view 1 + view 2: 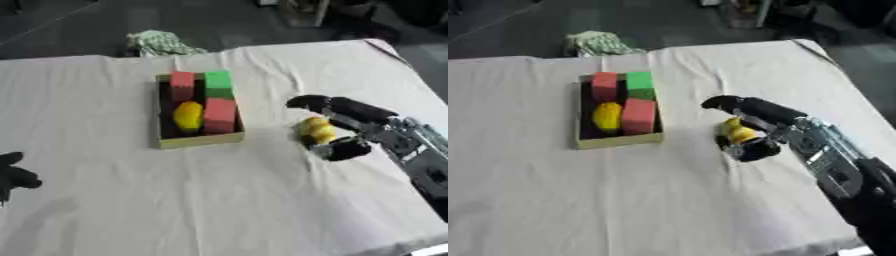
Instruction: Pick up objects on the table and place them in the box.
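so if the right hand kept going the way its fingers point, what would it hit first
The right hand already curls round the yellow object, fingers pointing left. Past that lies bare cloth, then probably the box, at its right wall near the red block. Height is hard to judge.

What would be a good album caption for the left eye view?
Right robot hand curls round a yellow object beside a box already holding blocks.

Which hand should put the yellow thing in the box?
The right hand: its fingers already curl around the yellow thing, just right of the box. The left hand sits far off at the left edge.
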